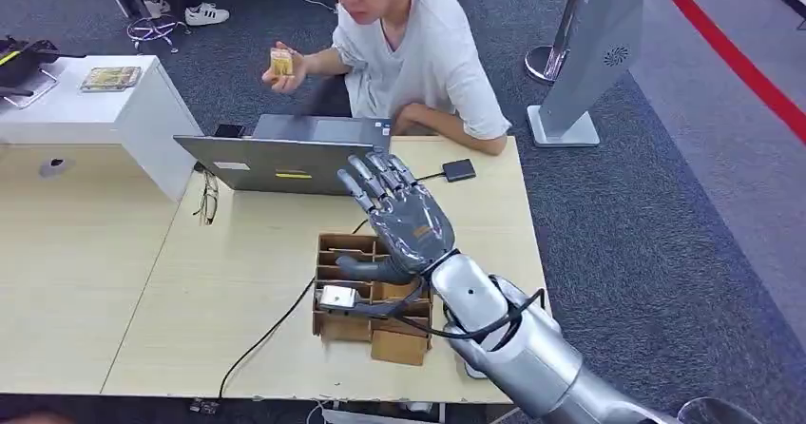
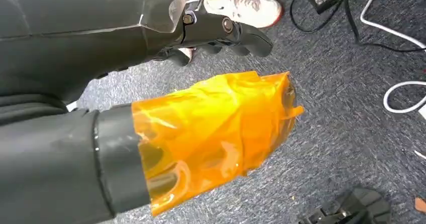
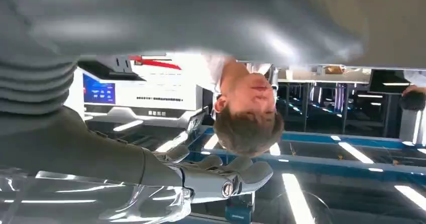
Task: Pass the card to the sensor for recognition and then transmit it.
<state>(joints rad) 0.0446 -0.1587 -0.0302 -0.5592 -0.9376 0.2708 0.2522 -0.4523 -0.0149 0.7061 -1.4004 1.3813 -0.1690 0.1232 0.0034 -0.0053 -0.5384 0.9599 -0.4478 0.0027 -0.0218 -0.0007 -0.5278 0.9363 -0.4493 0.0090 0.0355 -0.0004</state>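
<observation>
My right hand point(image 1: 404, 217) was raised over the table point(image 1: 238, 281) with fingers spread, empty; the person's hand point(image 1: 283, 68) held the card point(image 1: 281, 61); my left hand point(image 2: 221, 30) had extended fingers, partly hidden.

Person point(image 1: 409, 44) cut off at head view's far edge. Item in person's hand point(image 1: 281, 61) too small to identify. Laptop point(image 1: 285, 163) screen faces away. Left hand point(image 2: 221, 30) fingers partly hidden behind orange-taped thumb point(image 2: 216, 128).
</observation>
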